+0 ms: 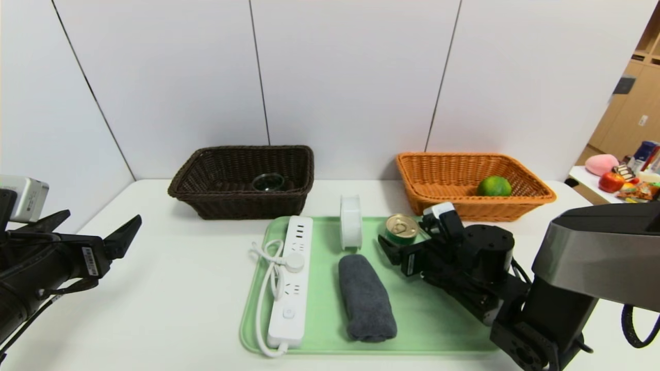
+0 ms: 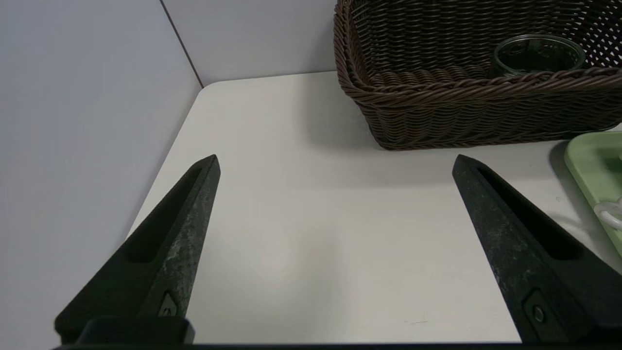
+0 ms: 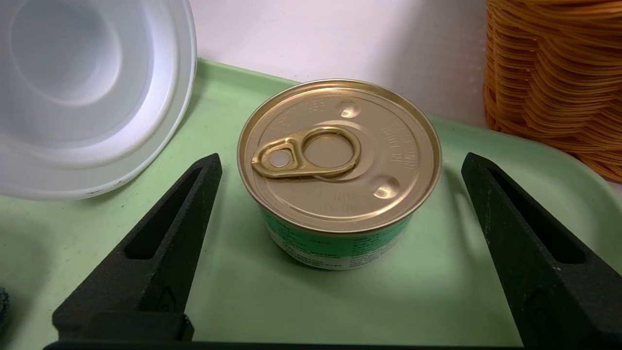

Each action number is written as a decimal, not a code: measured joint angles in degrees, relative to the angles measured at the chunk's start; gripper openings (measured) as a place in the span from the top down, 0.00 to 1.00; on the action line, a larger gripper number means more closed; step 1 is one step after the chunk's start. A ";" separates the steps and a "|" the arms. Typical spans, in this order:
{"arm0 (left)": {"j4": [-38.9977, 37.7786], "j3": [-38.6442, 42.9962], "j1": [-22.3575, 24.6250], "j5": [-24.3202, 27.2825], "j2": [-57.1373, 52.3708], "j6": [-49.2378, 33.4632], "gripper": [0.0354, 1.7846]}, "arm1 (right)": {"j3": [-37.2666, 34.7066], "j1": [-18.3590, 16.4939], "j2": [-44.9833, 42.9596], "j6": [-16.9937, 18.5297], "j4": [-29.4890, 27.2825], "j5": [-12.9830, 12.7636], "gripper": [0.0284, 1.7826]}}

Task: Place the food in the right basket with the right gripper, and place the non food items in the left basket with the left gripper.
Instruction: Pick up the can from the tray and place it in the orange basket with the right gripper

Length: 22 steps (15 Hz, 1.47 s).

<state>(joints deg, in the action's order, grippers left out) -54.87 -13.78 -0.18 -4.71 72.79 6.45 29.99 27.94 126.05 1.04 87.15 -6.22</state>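
A gold-lidded green tin (image 1: 401,229) (image 3: 339,170) stands on the green tray (image 1: 438,330). My right gripper (image 1: 403,228) (image 3: 340,160) is open, a finger on each side of the tin and not touching it. The green fruit (image 1: 494,186) lies in the orange right basket (image 1: 515,206). The glass dish (image 1: 268,181) (image 2: 537,53) sits in the dark brown left basket (image 1: 242,203). On the tray lie the white power strip (image 1: 291,278), grey towel (image 1: 366,299) and upright tape roll (image 1: 351,221). My left gripper (image 1: 103,221) (image 2: 335,163) hangs open and empty over the table's left side.
White wall panels stand close behind both baskets. A side table (image 1: 588,178) at the far right carries fruit and packets. Bare white tabletop (image 1: 170,288) lies between my left gripper and the tray.
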 joint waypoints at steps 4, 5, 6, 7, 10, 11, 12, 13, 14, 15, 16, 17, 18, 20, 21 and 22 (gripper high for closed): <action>0.00 0.02 0.00 0.00 -0.05 0.00 0.06 | 1.15 -0.18 0.94 0.00 -0.02 0.00 0.05; 0.00 0.05 0.00 0.00 -0.07 0.00 0.06 | 1.45 -0.18 1.10 0.01 0.00 0.00 0.05; 0.02 0.06 0.00 0.00 -0.07 0.00 0.06 | 1.65 -0.18 1.21 0.00 0.00 -0.01 0.05; 0.00 0.06 0.00 0.00 -0.09 0.00 0.06 | 1.88 -0.18 1.24 0.00 0.00 -0.06 0.17; 0.02 0.06 0.00 0.00 -0.20 0.00 0.06 | 1.97 -0.20 1.16 -0.05 -0.02 -0.11 0.42; 0.05 0.11 0.00 0.00 -0.28 0.00 0.06 | 1.97 -0.20 1.12 -0.07 -0.02 -0.09 0.44; 0.07 0.13 0.00 0.00 -0.38 0.00 0.06 | 1.95 -0.18 1.07 -0.05 -0.02 -0.09 0.45; 0.07 0.13 0.00 0.00 -0.44 0.00 0.06 | 1.84 -0.18 1.01 -0.07 -0.05 -0.09 0.45; 0.07 0.13 0.00 0.00 -0.52 0.07 0.06 | 1.65 -0.16 0.93 -0.02 -0.07 -0.09 0.46; 0.07 0.13 0.00 0.00 -0.60 0.09 0.06 | 1.51 -0.05 0.85 0.00 -0.02 -0.09 0.46; 0.10 0.11 0.00 0.00 -0.63 0.18 0.06 | 1.45 0.13 0.63 0.00 -0.02 -0.11 0.46; 0.10 0.05 0.00 0.00 -0.68 0.20 0.06 | 1.40 0.34 0.29 -0.02 -0.02 -0.04 0.46; 0.11 0.05 0.00 0.00 -0.72 0.16 0.06 | 1.12 0.55 -0.26 -0.07 0.00 -0.01 0.46; 0.11 0.13 0.00 0.00 -0.88 0.16 0.06 | -0.50 1.08 -2.24 -0.11 0.00 -0.04 0.46; 0.11 0.13 0.00 0.00 -0.94 0.18 0.06 | -1.68 1.40 -3.62 -0.10 -0.02 -0.01 0.46; 0.11 0.13 0.00 0.00 -0.96 0.18 0.06 | -2.97 1.79 -5.46 -0.10 -0.02 0.00 0.46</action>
<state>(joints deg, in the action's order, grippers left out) -54.76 -13.64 -0.18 -4.71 71.83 6.63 27.01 29.73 120.59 0.94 87.13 -6.22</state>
